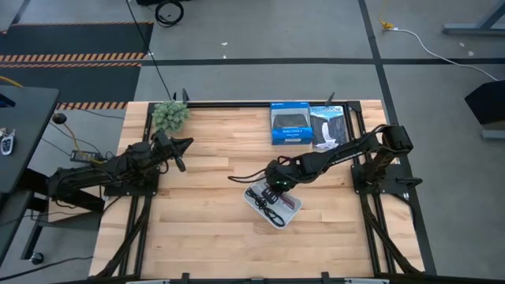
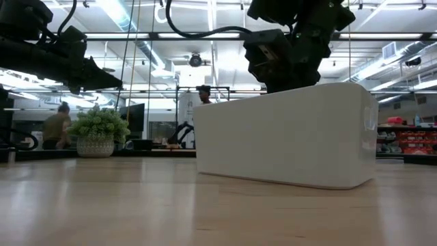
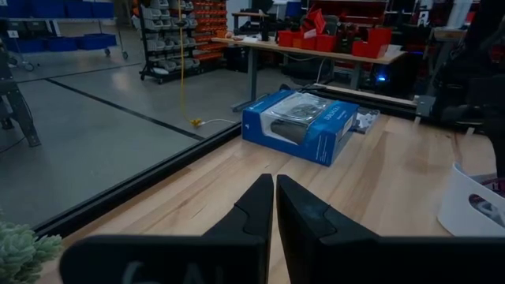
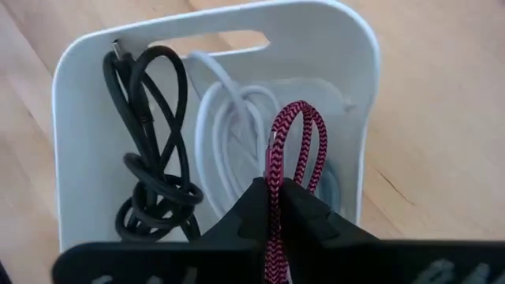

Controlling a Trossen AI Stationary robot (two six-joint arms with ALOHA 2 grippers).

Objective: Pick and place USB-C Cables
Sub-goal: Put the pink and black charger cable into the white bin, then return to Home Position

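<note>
A white tray (image 1: 278, 211) stands on the table and holds a black cable (image 4: 154, 158), a white cable (image 4: 229, 118) and a light blue-grey cable (image 4: 327, 185). My right gripper (image 4: 273, 189) hangs over the tray (image 4: 205, 39) and is shut on a pink and black braided cable (image 4: 293, 142). In the low view the right gripper (image 2: 287, 58) shows above the tray's wall (image 2: 287, 133). My left gripper (image 1: 180, 151) is shut and empty over the table's left part, near the plant. My right gripper pinches the pink and black cable between its two fingers, across the strands (image 4: 275, 175) just below the cable's looped end (image 4: 296, 110). The fingers come from above, pointing down into the tray. The loop stands out past the fingertips over the tray's inside.
A blue retail box (image 1: 289, 123) and a black one (image 1: 327, 126) lie at the table's far edge. A small potted plant (image 1: 170, 114) stands at the far left corner. Bare wood lies between the arms and along the near edge.
</note>
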